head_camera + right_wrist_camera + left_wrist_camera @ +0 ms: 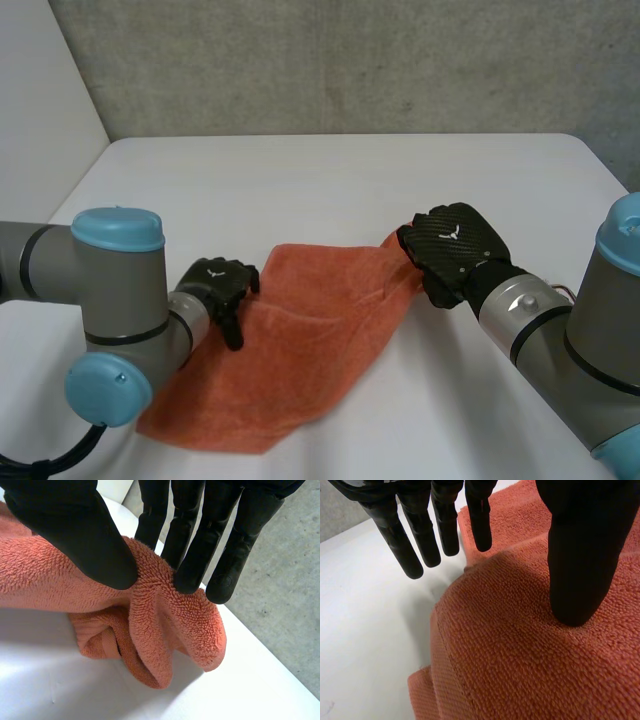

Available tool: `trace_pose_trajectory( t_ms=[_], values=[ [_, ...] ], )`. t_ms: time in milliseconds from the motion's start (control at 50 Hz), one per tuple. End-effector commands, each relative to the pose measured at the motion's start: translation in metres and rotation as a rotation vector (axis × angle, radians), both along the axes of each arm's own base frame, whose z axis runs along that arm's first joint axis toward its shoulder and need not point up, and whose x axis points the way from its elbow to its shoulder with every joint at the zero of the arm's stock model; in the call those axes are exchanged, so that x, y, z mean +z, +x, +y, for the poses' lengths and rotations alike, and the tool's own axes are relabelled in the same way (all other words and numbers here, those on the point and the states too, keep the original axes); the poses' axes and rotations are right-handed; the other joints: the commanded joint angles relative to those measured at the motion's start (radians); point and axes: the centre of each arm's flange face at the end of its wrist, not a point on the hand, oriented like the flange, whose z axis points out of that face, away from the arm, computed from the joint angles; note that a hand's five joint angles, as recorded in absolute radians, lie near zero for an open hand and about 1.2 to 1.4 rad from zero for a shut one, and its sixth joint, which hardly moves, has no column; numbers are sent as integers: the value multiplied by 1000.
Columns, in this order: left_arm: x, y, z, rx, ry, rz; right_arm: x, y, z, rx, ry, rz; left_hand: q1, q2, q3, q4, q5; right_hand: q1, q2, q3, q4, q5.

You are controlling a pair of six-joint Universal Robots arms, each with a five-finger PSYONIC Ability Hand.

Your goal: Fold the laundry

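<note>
While right hand (455, 245) pinches towel (300, 350) corner, edges droop.

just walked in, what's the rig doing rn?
The two-armed robot is working on an orange towel that lies rumpled on the white table. The right hand has the towel's far right corner pinched between thumb and fingers, with the cloth bunched up there. The left hand is at the towel's left edge. Its thumb rests on the cloth and its fingers are straight over the bare table beside it. No tidy fold yet.
</note>
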Motion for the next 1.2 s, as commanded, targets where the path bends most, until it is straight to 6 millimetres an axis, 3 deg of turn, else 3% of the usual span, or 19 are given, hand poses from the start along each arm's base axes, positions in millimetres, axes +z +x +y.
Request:
trace_pose_trajectory(
  t_ms=[20, 220, 440, 560, 580, 620, 680, 700, 720, 760, 820, 860, 900, 940, 980, 1020, 1060, 1080, 1200],
  values=[
    [-2, 1, 1, 2, 8, -5, -1, 0, -1, 2, -13, 24, 160, 163, 161, 158, 155, 432, 221, 211, 205, 240],
    [-1, 2, 2, 6, 11, -9, -5, 0, -3, 1, -9, 28, 419, 421, 419, 417, 414, 432, 221, 211, 205, 240],
    [23, -1, -4, 8, -74, 36, -4, 1, -12, -13, -19, 28, 832, 835, 833, 831, 827, 432, 221, 211, 205, 240],
    [43, -12, -24, 5, -197, 96, -3, 11, -39, -15, -82, 50, 959, 961, 959, 957, 954, 432, 221, 211, 205, 240],
    [60, -19, -39, -2, -286, 122, 3, 15, -51, -19, -123, 49, 959, 961, 959, 957, 954, 432, 221, 211, 205, 240],
    [69, -22, -45, -6, -328, 128, 22, 21, -73, -45, -216, 21, 959, 961, 959, 957, 954, 432, 221, 211, 205, 240],
    [126, -34, -69, -18, -577, 151, 71, 29, -103, -121, -394, -69, 959, 961, 959, 957, 954, 432, 221, 211, 205, 240],
    [141, -35, -73, -16, -638, 162, 100, 32, -111, -161, -488, -128, 959, 961, 959, 957, 954, 432, 221, 211, 205, 240],
    [141, -35, -73, -16, -639, 162, 115, 33, -114, -180, -535, -161, 959, 961, 959, 957, 954, 432, 221, 211, 205, 240],
    [202, -35, -74, 22, -873, 242, 146, 31, -121, -225, -649, -260, 959, 961, 959, 957, 954, 432, 221, 211, 205, 240],
    [249, -25, -64, 81, -1064, 345, 159, 32, -121, -229, -714, -350, 959, 961, 959, 957, 954, 432, 221, 211, 205, 240],
    [259, -21, -52, 88, -1125, 392, 167, 30, -115, -221, -733, -415, 959, 961, 959, 957, 954, 432, 221, 211, 205, 240],
    [255, -21, -49, 85, -1124, 394, 165, 28, -109, -213, -713, -419, 959, 961, 959, 957, 954, 432, 221, 211, 205, 240],
    [224, -20, -41, 68, -1043, 356, 158, 23, -98, -206, -670, -404, 959, 961, 959, 957, 954, 432, 221, 211, 205, 240],
    [215, -19, -39, 65, -1016, 341, 146, 22, -92, -192, -629, -371, 959, 961, 959, 957, 954, 432, 221, 211, 205, 240],
    [174, -14, -30, 53, -901, 286, 119, 21, -83, -165, -527, -298, 959, 961, 959, 957, 954, 432, 221, 211, 205, 240],
    [153, -10, -25, 48, -842, 254, 107, 20, -79, -154, -484, -267, 959, 961, 959, 957, 954, 432, 221, 211, 205, 240],
    [134, -6, -18, 44, -788, 225, 75, 17, -66, -122, -356, -155, 959, 961, 959, 957, 954, 432, 221, 211, 205, 240],
    [78, 8, 6, 29, -624, 134, 9, 4, -28, -47, -82, 111, 959, 961, 959, 957, 954, 432, 221, 211, 205, 240]
  ],
)
